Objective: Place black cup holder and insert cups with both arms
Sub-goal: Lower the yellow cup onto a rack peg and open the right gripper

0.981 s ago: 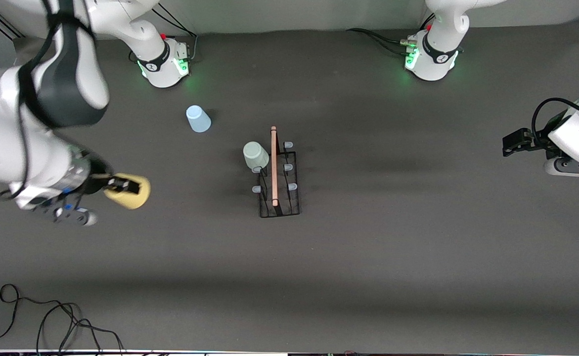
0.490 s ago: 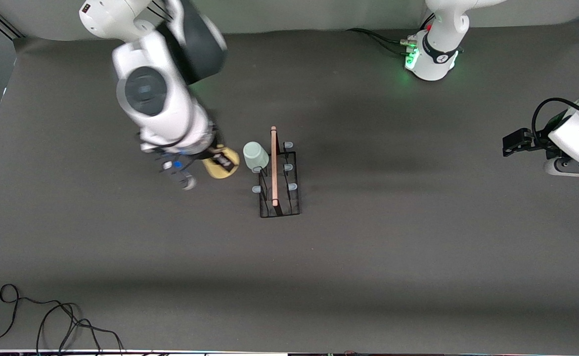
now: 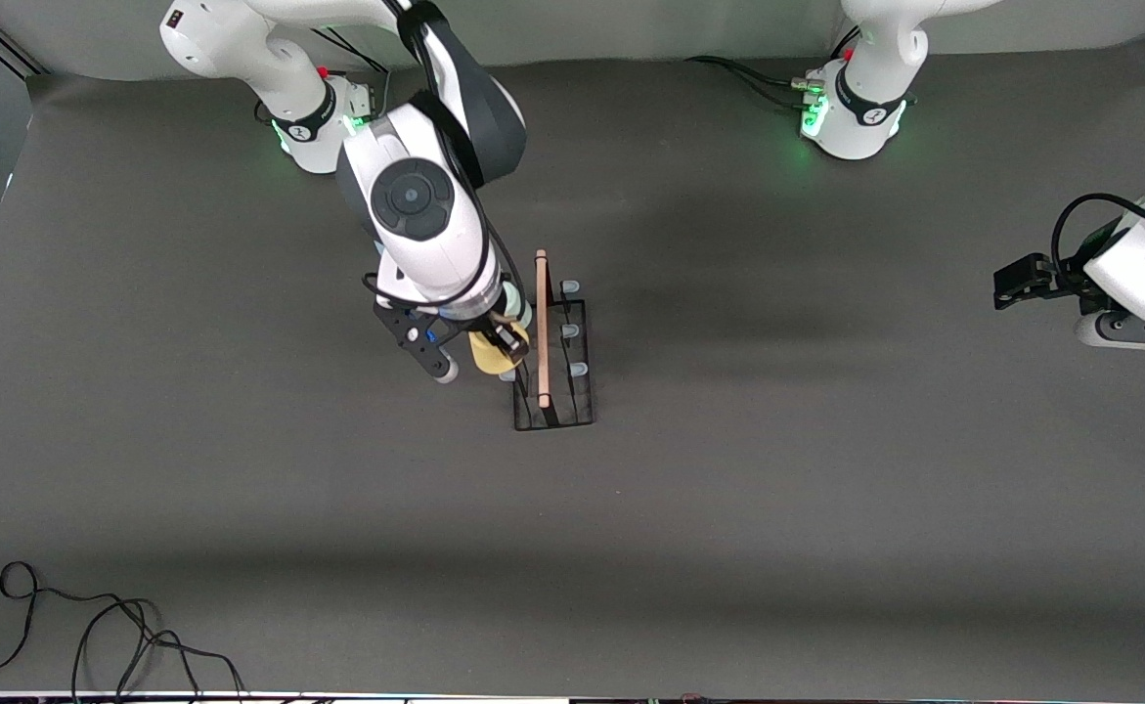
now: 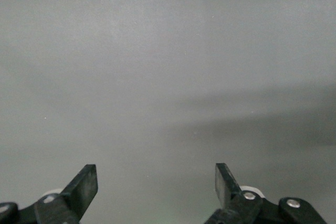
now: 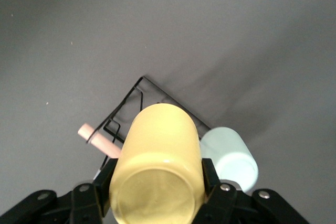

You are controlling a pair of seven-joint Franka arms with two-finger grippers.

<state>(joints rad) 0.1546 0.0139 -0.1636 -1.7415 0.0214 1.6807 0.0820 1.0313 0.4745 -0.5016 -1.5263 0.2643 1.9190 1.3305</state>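
- Black cup holder point(image 3: 552, 367) stands mid-table, its long side running toward the front camera, wooden rod handle point(image 3: 542, 328) along the top, pale-tipped pegs point(image 3: 577, 369) on both sides of it.
- Pegs nearest the front camera carry no cup.
- Yellow cup point(image 3: 490, 354) is in the right gripper point(image 3: 506, 344), fingers clamped tight on its sides, cup upside down over the holder's row of pegs on the right arm's side.
- Right wrist view: yellow cup point(image 5: 157, 166) fills the jaws, base facing the camera, rack wire and rod end under it.
- Mint green cup point(image 5: 231, 157) sits upside down on a peg just beside the yellow one, farther from the front camera; in the front view the arm hides nearly all of it.
- Left gripper point(image 3: 1012, 284) waits at the left arm's end of the table, fingers point(image 4: 84, 187) spread wide, holding nothing.
- Change: a second ago the right gripper held the yellow cup well off toward the right arm's end; it has swung in over the rack.
- Blue cup, seen earlier by the right arm's base, is now hidden under the arm.
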